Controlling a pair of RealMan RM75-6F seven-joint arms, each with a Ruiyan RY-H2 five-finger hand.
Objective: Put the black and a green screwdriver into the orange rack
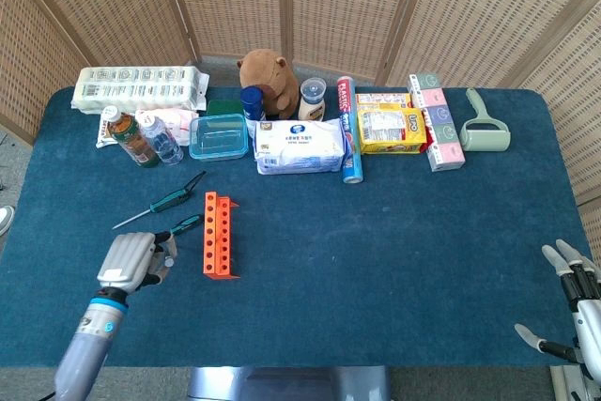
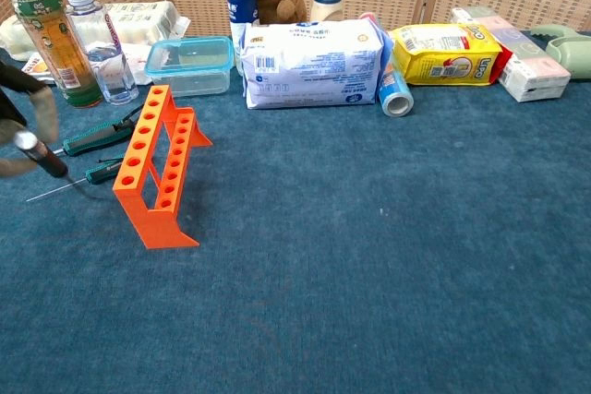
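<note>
The orange rack stands on the blue table, left of centre, with its holes facing up. My left hand is raised just left of the rack and grips the black screwdriver by its handle, which sticks out tilted below the hand. Two green screwdrivers lie flat on the cloth left of the rack, one close beside it and one further back. My right hand hovers over the table's near right corner with its fingers spread, holding nothing.
Two bottles, a clear lidded box, a white wipes pack, a blue can, a yellow bag and a plush toy line the back. A plastic-wrapped pack of paper rolls sits far left.
</note>
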